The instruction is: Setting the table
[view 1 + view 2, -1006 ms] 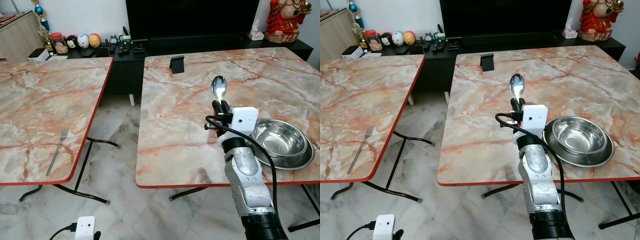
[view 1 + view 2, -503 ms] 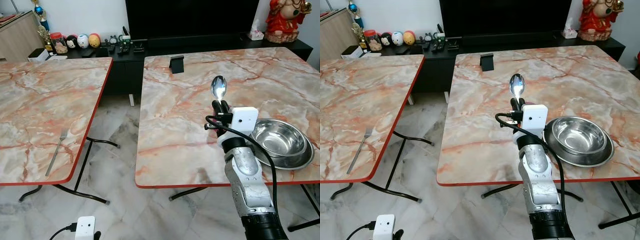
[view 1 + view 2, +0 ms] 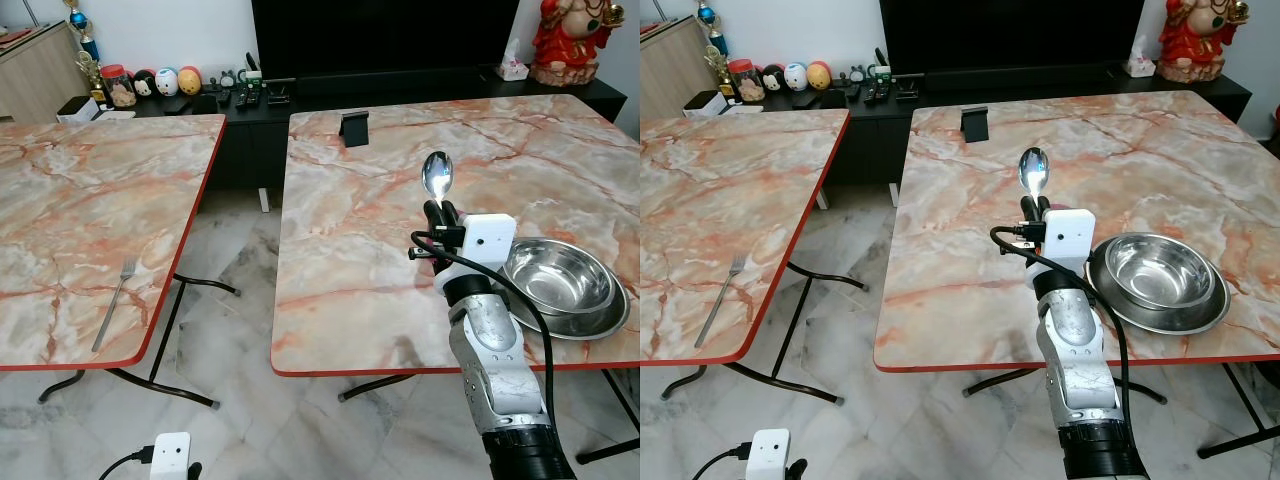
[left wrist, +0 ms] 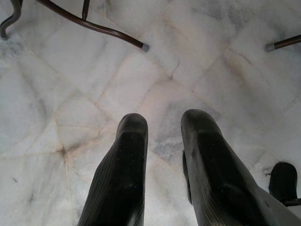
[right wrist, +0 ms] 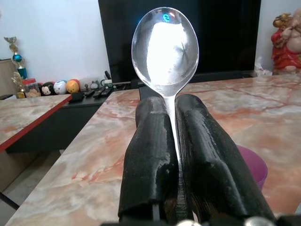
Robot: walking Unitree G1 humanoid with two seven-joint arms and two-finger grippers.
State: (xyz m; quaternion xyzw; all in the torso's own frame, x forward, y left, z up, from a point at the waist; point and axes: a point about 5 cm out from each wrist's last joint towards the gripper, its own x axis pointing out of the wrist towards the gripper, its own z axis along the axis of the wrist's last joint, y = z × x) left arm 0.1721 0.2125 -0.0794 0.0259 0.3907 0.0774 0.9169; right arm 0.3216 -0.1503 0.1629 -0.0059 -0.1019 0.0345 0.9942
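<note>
A: Item one, the right gripper [image 3: 441, 211]. What do you log?

B: I log it raised over the right-hand table [image 3: 350, 260], both black fingers [image 5: 150, 155] pressed together on the handle of the spoon [image 3: 437, 176]. The spoon points forward, about level, bowl out in front of the fingertips. In the right wrist view the handle runs down the seam between the two fingers and the bowl [image 5: 165, 47] sits just past their tips.

A: Item two, tableware on that table.

B: One steel bowl [image 3: 557, 276] seated on a steel plate [image 3: 590, 322], at the near right part of the top, just beside the right wrist on its right side. The spoon is held clear of both, up and to their left. A small dark stand [image 3: 353, 128] sits at the far edge. The right wrist view also shows something purple [image 5: 254, 165] behind the fingers; I cannot tell what it is.

A: Item three, the other table.

B: Left-hand table [image 3: 90, 210], one fork [image 3: 115, 303] lying flat near its front edge, well apart from the spoon.

A: Item four, the left gripper.

B: Left gripper [image 4: 162, 125] hangs low over the marble floor [image 4: 70, 70], fingers slightly apart, gripping nothing.
</note>
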